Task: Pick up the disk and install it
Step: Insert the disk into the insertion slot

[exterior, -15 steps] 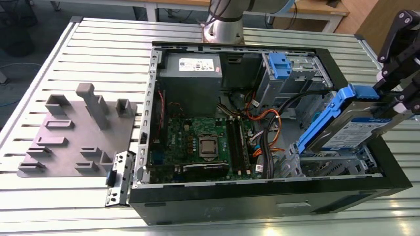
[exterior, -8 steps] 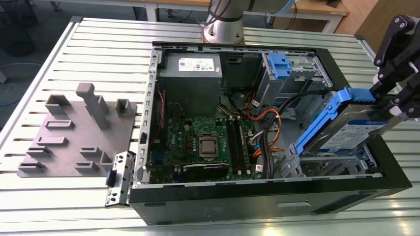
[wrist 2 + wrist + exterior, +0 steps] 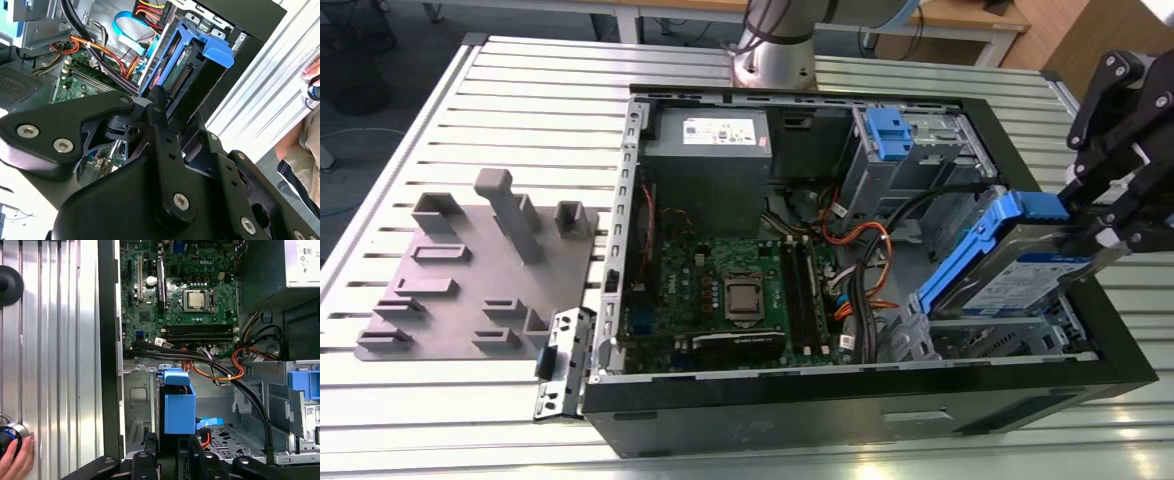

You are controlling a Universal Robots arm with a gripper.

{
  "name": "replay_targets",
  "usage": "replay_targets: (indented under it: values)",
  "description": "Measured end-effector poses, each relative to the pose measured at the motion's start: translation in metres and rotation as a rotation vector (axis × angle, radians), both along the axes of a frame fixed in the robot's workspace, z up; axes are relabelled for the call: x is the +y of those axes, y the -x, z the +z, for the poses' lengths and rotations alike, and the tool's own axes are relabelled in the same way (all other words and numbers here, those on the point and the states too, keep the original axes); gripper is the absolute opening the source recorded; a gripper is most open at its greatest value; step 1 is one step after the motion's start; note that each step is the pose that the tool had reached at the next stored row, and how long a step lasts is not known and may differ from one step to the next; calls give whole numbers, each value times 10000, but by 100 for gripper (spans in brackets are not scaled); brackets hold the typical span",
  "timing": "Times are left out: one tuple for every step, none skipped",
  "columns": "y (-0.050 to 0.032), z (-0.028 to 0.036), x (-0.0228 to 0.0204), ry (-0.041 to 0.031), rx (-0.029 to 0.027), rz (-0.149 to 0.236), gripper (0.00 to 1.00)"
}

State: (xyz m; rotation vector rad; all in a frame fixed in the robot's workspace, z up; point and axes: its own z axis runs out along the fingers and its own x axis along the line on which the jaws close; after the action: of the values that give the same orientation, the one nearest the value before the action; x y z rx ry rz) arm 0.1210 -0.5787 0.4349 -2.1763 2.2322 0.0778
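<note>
The disk (image 3: 1014,272) is a silver-grey drive with a white-and-blue label in a blue plastic carrier. It hangs tilted, its lower end down in the drive bay at the front corner of the open computer case (image 3: 854,415), on the exterior view's right. My gripper (image 3: 1105,238) is shut on its raised end. In the first wrist view the blue carrier (image 3: 179,407) stands edge-on just beyond my gripper (image 3: 172,462), over the metal bay floor. In the second wrist view the disk (image 3: 177,67) sits past my black fingers (image 3: 159,112), its connector edge showing.
Inside the case are a green motherboard (image 3: 734,290), a grey power-supply box (image 3: 707,150), orange and black cables (image 3: 861,240) beside the bay, and another blue carrier (image 3: 887,135) in the upper cage. A grey fixture plate (image 3: 467,270) lies on the slatted table. A person's hand (image 3: 15,455) is near the case.
</note>
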Motion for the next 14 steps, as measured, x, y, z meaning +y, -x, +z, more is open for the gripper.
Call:
replay_targets:
  values:
    - [0,-17,0,1,0,0,35]
    - [0,-35,0,0,0,0,35]
    - [0,-72,0,-3,0,0,35]
    - [0,-89,0,-1,0,1,35]
    - [0,-103,0,1,0,0,35]
    - [0,-104,0,0,0,0,35]
    - [0,-103,0,2,0,0,35]
    - [0,-104,0,2,0,0,35]
    - [0,-104,0,1,0,0,35]
    - [0,-108,0,-1,0,0,35]
    - [0,-120,0,-4,0,0,35]
    - [0,-135,0,-3,0,0,35]
    - [0,-152,0,0,-1,0,35]
    - [0,-170,0,1,-1,0,35]
